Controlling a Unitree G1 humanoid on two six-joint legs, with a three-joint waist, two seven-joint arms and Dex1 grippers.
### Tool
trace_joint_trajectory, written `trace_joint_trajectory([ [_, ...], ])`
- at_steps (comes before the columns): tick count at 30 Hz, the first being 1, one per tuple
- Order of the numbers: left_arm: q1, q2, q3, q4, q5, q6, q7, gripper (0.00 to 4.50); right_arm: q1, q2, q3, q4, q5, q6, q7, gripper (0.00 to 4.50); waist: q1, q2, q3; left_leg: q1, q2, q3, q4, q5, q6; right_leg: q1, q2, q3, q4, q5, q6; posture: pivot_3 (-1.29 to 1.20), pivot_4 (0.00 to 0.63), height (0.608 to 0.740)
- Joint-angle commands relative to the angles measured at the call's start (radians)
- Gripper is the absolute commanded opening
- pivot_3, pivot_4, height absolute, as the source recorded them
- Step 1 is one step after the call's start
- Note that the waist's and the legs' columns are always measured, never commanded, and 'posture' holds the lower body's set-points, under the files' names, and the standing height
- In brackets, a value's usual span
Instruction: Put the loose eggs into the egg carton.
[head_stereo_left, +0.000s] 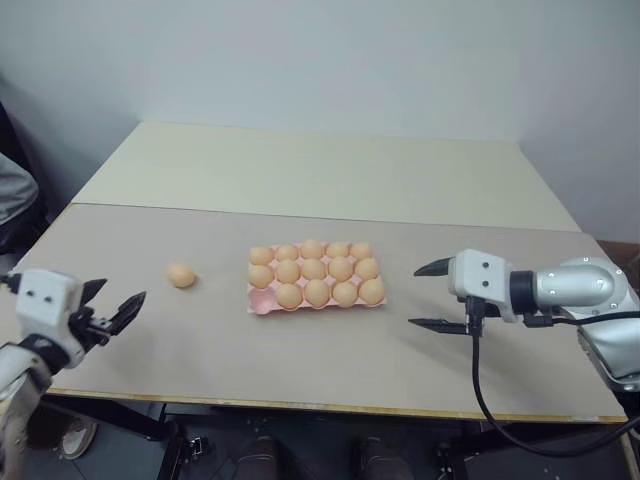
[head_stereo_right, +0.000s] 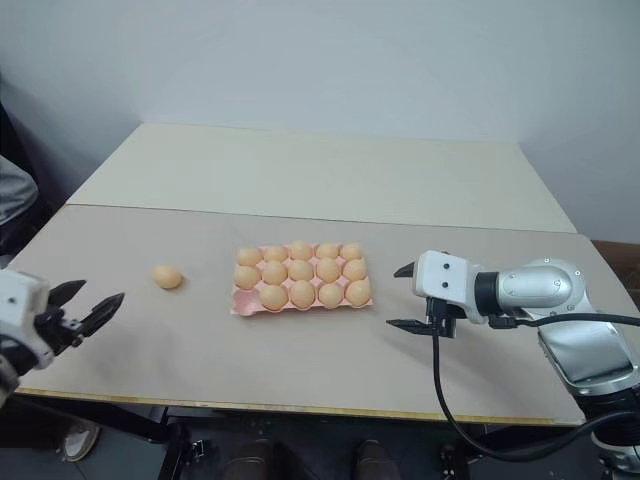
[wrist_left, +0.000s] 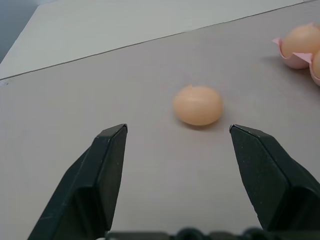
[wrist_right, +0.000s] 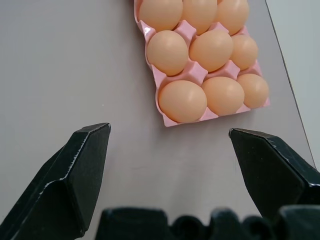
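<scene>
**Approach and Pick of the Last Loose Egg**

We find one loose egg (head_stereo_left: 181, 276) lying on the table (head_stereo_left: 200, 350), well to the left of the egg carton (head_stereo_left: 262, 303). The carton holds fourteen eggs; its one empty cup (head_stereo_left: 261, 300) sits at the near-left corner, the corner closest to the loose egg.

Our left gripper (head_stereo_left: 116, 307) is spread and empty, aimed at the egg from the near-left, with clear table between fingertips and shell. Our right gripper (head_stereo_left: 432, 296) is spread wide and empty, standing just right of the carton.

To do this step well, we judge the following necessary:

- Advance the left gripper until the egg sits centred between both fingers (wrist_left: 100, 170).
- Keep the fingertips low, but off the table.
- Close slowly; the smooth oval shell will likely roll or squirt out if nudged on one side.
- Hold the right gripper away from the carton.
</scene>
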Motion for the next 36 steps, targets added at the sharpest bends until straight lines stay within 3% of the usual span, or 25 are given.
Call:
trace_joint_trajectory([
  [1, -0.099, 0.017, -0.081, 0.082, 0.061, -0.026, 0.041, 3.54, 0.022, -0.020, -0.066, -0.059, 0.013, 0.030, -0.023, 4.43, 0.000, 0.000, 0.000, 0.000, 0.000, 0.000, 0.000, 0.000, 0.000, 0.000, 0.000, 0.000, 0.000, 0.000, 0.000, 0.00, 0.150, 0.740],
  [12, -0.408, -0.028, -0.283, 0.439, 0.157, -0.174, 0.023, 3.54, 0.151, -0.053, -0.178, -0.186, 0.025, 0.123, -0.077, 4.43, -0.002, -0.001, 0.000, -0.001, 0.000, 0.000, 0.000, 0.001, 0.002, 0.000, 0.000, 0.000, -0.001, 0.003, 0.005, 0.00, 0.150, 0.740],
  [30, -0.491, -0.063, -0.350, 0.605, 0.197, -0.143, 0.039, 3.54, 0.175, -0.050, -0.186, -0.207, 0.013, 0.142, -0.101, 4.43, -0.001, -0.001, -0.001, -0.001, -0.001, 0.000, 0.000, 0.002, 0.003, 0.001, 0.000, 0.000, -0.001, 0.004, 0.006, 0.00, 0.150, 0.740],
  [34, -0.488, -0.061, -0.353, 0.618, 0.204, -0.161, 0.030, 2.68, 0.162, -0.047, -0.175, -0.200, 0.014, 0.141, -0.106, 4.43, -0.001, -0.001, -0.001, -0.001, -0.001, 0.000, 0.000, 0.002, 0.003, 0.001, 0.000, 0.000, -0.001, 0.004, 0.006, 0.00, 0.150, 0.740],
  [36, -0.489, -0.060, -0.360, 0.616, 0.215, -0.157, 0.040, 2.48, 0.156, -0.047, -0.169, -0.196, 0.012, 0.139, -0.107, 4.43, -0.001, -0.001, -0.001, 0.000, -0.001, 0.000, 0.000, 0.002, 0.003, 0.001, 0.000, 0.000, -0.001, 0.004, 0.006, 0.00, 0.150, 0.740],
])
